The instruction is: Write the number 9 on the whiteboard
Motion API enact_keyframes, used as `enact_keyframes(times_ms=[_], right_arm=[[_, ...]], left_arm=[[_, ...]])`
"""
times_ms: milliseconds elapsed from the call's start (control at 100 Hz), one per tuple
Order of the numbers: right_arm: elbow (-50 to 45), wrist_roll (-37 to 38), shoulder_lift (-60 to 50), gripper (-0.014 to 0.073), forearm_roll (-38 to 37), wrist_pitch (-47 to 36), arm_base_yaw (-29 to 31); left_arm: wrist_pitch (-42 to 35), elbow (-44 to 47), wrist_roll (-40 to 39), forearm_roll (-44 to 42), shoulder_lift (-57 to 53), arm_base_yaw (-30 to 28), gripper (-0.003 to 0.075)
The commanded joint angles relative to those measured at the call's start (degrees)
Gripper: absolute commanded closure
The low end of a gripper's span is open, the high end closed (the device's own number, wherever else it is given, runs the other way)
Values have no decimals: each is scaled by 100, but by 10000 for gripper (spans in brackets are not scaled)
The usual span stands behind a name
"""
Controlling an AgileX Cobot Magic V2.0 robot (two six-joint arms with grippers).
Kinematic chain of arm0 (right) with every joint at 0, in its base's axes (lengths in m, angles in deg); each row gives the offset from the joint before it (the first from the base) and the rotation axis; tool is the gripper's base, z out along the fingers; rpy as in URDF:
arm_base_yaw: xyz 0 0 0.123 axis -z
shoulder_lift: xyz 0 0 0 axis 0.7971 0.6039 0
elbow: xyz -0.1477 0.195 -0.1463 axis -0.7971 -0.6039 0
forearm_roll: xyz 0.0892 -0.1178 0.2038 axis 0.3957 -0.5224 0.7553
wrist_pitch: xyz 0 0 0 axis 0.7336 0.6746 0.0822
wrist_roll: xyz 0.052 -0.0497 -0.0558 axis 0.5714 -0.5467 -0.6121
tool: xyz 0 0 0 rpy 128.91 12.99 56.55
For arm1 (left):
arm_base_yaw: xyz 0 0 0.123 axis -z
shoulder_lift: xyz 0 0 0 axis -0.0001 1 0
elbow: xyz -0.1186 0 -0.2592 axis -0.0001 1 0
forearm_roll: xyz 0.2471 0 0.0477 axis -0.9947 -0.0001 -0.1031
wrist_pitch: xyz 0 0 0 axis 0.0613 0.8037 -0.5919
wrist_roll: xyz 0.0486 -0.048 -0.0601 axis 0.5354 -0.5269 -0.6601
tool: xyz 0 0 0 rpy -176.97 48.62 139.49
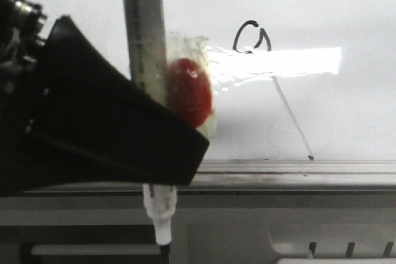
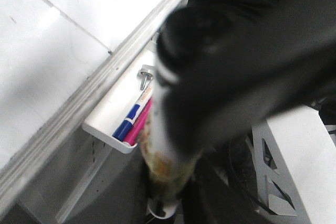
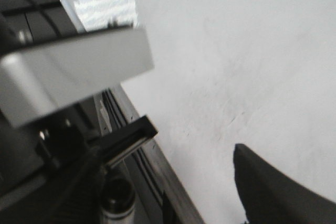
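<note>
Front view, and in part left wrist view: number 9 (image 1: 260, 60).

We see no tabletop as such — the carrying surface here is the upright whiteboard (image 1: 346, 109), glossy white with a bright glare band across it. Drawn on it is the number 9 (image 1: 252, 38), a small open loop with a long, fainter tail slanting down to the grey bottom rail (image 1: 297, 166). Below the rail hangs a small white tray (image 2: 113, 114) — in it lie a blue pen (image 2: 128, 121) and a pink pen (image 2: 137, 129), side by side.
</note>
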Motion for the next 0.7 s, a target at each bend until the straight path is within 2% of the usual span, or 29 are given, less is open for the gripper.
enact_keyframes(times_ms=[0,60,110,180,280,450,690], right_arm=[[159,-55,-436,83,9,-645,158],[159,-55,-699,137,9,-643,332],[159,-55,-941,214,9,-580,477],[159,-55,-1292,374,9,-410,682],[159,-55,-1735,668,9,-44,980],[159,-55,-2073,663,24,437,1213],[159,-55,-2082,663,24,823,1219]], left_arm=[[-2,-33,-103,384,-78,35,741],[-45,52,-271,531,-78,35,741],[-150,98,-416,621,-78,35,741],[-414,96,-748,650,-78,35,741],[-915,-10,-1299,662,-56,35,741],[-1021,-363,-2313,637,354,24,741],[-684,-1071,-2351,144,1145,24,741]])
